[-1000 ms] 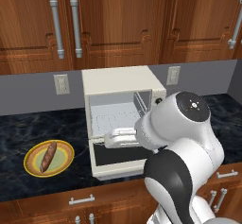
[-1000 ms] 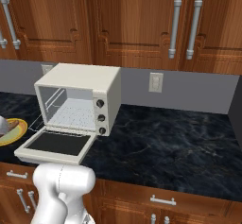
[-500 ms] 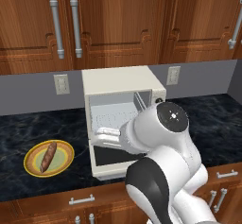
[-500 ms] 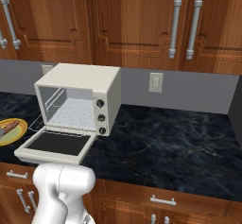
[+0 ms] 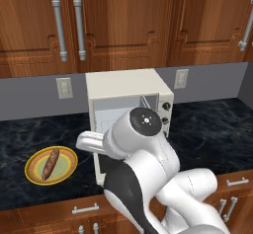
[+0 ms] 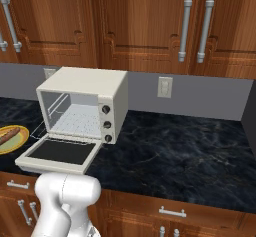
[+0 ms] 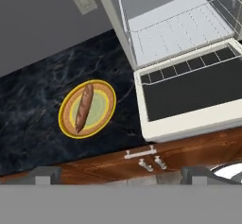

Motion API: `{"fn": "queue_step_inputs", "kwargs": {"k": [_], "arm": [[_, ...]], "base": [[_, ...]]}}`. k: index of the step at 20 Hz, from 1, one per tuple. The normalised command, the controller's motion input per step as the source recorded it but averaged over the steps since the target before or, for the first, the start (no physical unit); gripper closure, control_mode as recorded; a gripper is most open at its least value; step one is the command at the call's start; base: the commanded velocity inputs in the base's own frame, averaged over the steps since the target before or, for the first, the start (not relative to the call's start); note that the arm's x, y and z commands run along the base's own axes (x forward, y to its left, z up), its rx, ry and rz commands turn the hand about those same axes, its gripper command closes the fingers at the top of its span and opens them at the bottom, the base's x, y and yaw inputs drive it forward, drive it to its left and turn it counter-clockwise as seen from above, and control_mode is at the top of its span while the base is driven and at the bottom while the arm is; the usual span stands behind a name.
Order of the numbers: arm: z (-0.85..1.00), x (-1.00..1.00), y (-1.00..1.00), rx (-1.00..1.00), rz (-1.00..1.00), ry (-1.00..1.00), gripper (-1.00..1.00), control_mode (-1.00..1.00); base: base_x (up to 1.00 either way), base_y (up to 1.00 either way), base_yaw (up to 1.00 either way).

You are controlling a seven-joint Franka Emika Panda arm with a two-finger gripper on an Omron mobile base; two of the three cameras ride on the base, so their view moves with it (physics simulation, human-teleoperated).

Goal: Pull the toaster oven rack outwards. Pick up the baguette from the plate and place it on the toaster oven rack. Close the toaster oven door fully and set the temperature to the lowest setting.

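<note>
Swung off toaster oven rack (image 7: pixel 176 38), now drawn out, toward baguette (image 7: pixel 84 107) at nine o'clock, jaws wide and empty.

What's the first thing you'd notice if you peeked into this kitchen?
Probably the cream toaster oven on the dark counter, with its door dropped flat open and the wire rack poking out over it. Just left of it sits a bright yellow plate with a brown baguette lying on it.
</note>
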Motion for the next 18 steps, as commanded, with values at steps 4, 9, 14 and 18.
{"fn": "queue_step_inputs", "kwargs": {"k": [4,9,14,18], "arm": [[-0.31,0.44,0.24,0.0,0.0,0.1,-1.0,-1.0],[-0.33,0.42,0.36,0.0,0.0,0.08,-1.0,-1.0],[-0.27,0.4,0.47,0.0,0.0,0.03,-1.0,-1.0],[-0.3,0.39,0.38,0.0,0.0,0.02,-1.0,-1.0]], "base": [[0.0,0.0,0.0],[0.0,0.0,0.0],[0.0,0.0,0.0],[0.0,0.0,0.0]]}}
